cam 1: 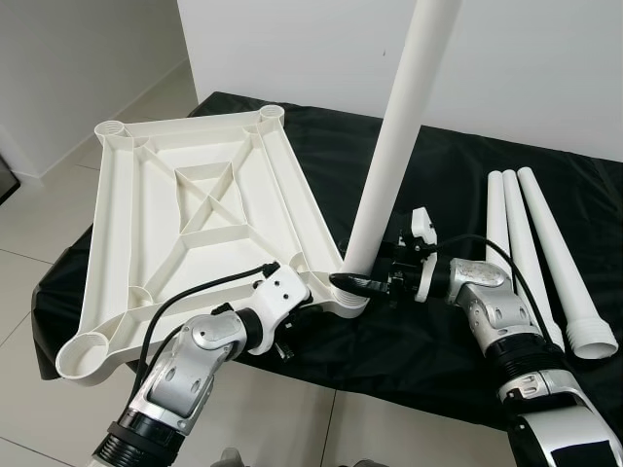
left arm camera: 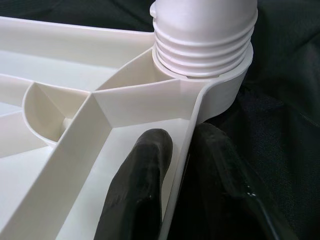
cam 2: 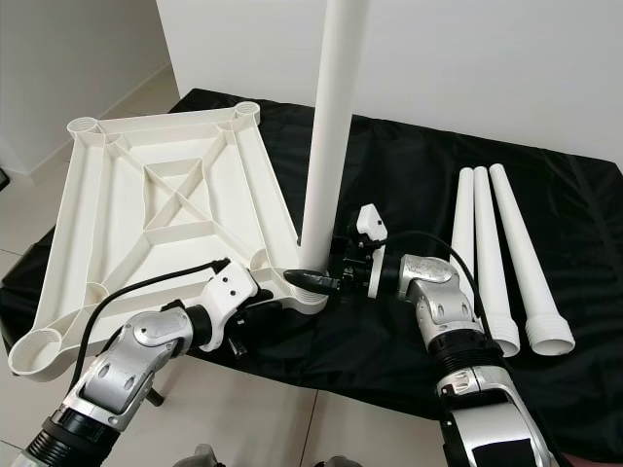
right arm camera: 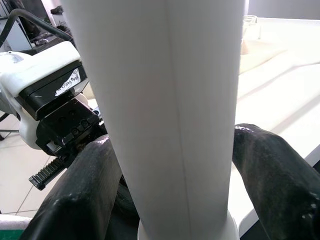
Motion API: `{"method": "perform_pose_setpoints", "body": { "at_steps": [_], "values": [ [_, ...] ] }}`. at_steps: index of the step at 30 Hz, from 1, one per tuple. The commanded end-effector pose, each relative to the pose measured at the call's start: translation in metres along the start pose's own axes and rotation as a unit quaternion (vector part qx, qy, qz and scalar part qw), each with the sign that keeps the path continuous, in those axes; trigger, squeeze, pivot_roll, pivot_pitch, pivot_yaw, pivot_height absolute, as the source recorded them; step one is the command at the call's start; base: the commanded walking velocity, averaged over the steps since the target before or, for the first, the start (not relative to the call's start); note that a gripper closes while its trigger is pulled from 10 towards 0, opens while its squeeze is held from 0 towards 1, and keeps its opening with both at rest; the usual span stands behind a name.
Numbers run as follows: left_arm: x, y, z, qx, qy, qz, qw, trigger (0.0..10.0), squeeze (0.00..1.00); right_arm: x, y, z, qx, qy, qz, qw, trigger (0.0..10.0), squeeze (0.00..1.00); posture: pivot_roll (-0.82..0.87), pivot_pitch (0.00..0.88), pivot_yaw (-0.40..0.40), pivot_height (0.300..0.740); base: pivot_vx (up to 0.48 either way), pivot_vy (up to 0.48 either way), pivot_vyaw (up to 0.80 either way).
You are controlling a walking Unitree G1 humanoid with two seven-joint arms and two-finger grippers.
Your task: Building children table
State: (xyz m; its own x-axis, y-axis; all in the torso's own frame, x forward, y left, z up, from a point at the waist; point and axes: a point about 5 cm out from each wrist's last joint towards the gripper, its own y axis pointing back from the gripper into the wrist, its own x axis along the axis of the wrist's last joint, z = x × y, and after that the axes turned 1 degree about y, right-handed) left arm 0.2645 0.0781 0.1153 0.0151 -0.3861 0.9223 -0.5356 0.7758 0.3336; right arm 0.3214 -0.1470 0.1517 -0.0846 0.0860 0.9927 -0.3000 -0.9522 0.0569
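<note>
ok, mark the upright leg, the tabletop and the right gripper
upright leg [cam 1: 394, 146], left eye view, mid shaft.
tabletop [cam 1: 112, 238], left eye view, left edge rib.
right gripper [right arm camera: 175, 165], right wrist view, between the fingertips, closed around the leg.

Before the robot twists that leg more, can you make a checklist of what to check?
1. Tall white plastic leg standing in the corner socket: ok.
2. Leg screwed fully down: not ok, threads still show.
3. Right pincer clamped around the leg's base: ok.
4. Left pincer pinching the rim of the white ribbed plastic tabletop: ok.
5. Three spare white plastic legs lying on the black cloth: ok.
6. Leg perfectly straight: cannot tell.
</note>
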Motion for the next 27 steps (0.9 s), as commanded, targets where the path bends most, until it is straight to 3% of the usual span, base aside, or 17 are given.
{"method": "perform_pose_setpoints", "body": {
  "at_steps": [1, 27],
  "values": [
    [-0.0047, -0.0043, 0.0103, -0.036, -0.002, -0.017, 0.999, 10.0, 0.00, 0.0006, -0.0008, 0.0002, -0.001, 0.002, 0.003, 1.000, 10.0, 0.00, -0.03, 0.000, -0.001, 0.740, 0.000, 0.000, 0.00],
    [-0.0054, -0.0030, 0.0141, -0.045, -0.002, -0.019, 0.999, 10.0, 0.00, 0.0013, -0.0001, -0.0006, -0.002, 0.004, 0.004, 1.000, 10.0, 0.00, -0.02, 0.000, -0.002, 0.740, 0.000, 0.000, 0.00]
  ]
}}
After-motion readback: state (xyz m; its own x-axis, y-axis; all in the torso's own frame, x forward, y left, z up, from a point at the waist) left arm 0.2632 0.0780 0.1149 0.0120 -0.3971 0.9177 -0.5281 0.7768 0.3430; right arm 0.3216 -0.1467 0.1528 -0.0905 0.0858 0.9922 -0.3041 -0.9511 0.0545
